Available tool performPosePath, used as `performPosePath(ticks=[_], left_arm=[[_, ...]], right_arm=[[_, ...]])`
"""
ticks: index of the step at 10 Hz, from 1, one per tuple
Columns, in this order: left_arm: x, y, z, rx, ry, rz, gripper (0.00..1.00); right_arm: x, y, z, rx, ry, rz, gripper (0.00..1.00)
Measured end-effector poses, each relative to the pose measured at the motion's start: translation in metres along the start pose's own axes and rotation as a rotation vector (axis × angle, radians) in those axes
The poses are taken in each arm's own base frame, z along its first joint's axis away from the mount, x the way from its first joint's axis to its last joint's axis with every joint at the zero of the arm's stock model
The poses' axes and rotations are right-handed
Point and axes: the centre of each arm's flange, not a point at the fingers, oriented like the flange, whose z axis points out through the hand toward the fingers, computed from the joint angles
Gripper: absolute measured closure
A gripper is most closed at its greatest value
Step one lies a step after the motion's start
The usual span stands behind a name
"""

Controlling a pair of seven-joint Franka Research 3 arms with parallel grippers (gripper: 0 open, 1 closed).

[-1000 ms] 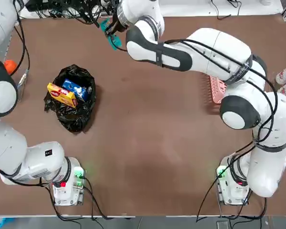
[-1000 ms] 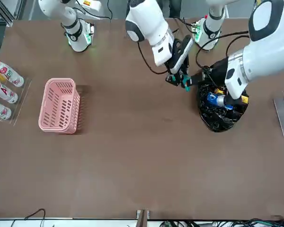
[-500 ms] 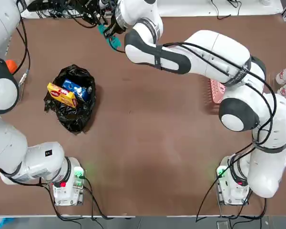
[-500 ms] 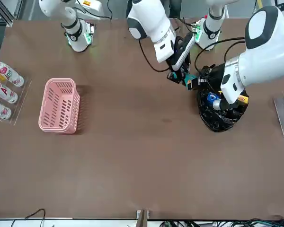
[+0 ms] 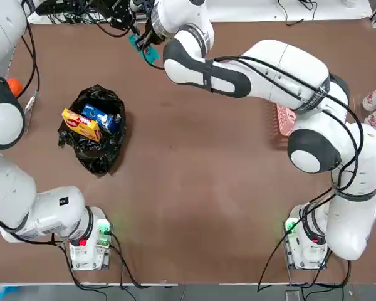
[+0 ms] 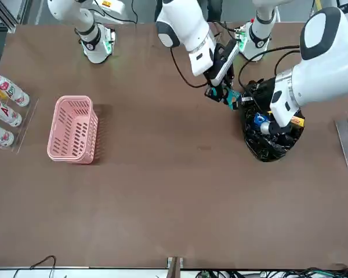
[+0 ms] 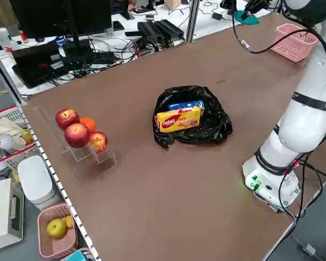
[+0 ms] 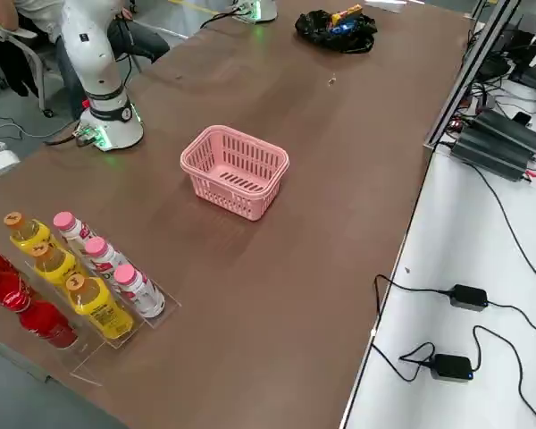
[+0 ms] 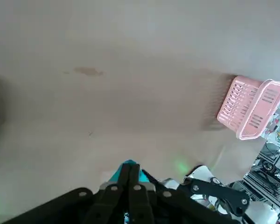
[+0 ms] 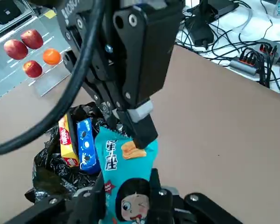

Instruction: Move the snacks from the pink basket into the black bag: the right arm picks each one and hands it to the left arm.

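The slim teal-blue packet (image 10: 123, 186) hangs in the air over the table's far left part, beyond the black bag (image 5: 94, 132). My right gripper (image 6: 222, 90) is around its lower end. My left gripper (image 6: 242, 99) meets it from the bag's side, fingers (image 10: 135, 133) shut on the packet's upper end (image 9: 129, 167). The yellow packet (image 5: 81, 124) and the blue-and-white pouch (image 5: 102, 117) lie inside the open bag (image 7: 193, 117). The pink basket (image 8: 235, 170) stands empty at the robot's right; the right arm partly covers it in the top view (image 5: 287, 118).
A rack of bottles (image 8: 80, 277) stands at the table's right edge. Apples and an orange (image 7: 79, 133) sit in a clear stand at the left edge. Cables (image 5: 94, 9) crowd the far edge behind the grippers. A seated person (image 8: 27, 18) is beside the table.
The right gripper kept the teal packet nearly in place, and the left gripper closed on the packet's end.
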Motion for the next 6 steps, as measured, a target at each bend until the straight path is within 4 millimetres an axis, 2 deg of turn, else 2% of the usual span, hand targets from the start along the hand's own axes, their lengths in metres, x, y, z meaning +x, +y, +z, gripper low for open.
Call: performPosePath(ticks=[6], left_arm=[[-0.0001,-0.0038,-0.0016,0.005,-0.013,-0.006,0.99]], right_arm=[[0.001,-0.0018,-0.0013,0.002,0.003,0.016,0.57]])
